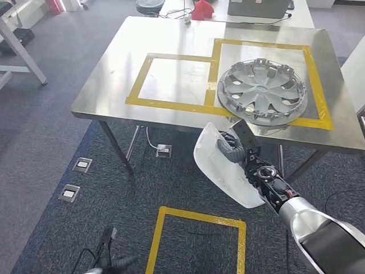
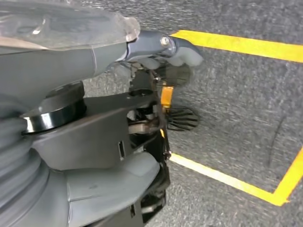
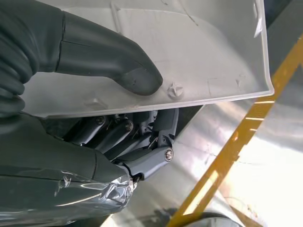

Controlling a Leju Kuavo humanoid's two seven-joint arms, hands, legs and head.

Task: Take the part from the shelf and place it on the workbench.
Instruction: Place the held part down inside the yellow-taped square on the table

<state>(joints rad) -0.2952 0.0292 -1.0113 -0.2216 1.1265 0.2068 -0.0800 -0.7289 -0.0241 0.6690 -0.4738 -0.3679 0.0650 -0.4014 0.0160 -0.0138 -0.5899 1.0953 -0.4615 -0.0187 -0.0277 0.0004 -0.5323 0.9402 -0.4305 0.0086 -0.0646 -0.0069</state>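
Near the lower right of the frame, right hand [image 1: 235, 147] gripping a white curved plastic part [image 1: 217, 165], just beside the shiny metal workbench [image 1: 112, 85]; left hand [image 2: 157, 94] grip unclear.

A pale white, curved plastic part [image 1: 219, 165], tilted on edge at lower centre-right of the head view, just before the steel workbench [image 1: 172, 45] filling the upper frame.

Grey carpet floor [image 1: 39, 137], yellow tape square [image 1: 195, 240], floor sockets [image 1: 81, 165], white desk [image 1: 267, 20]
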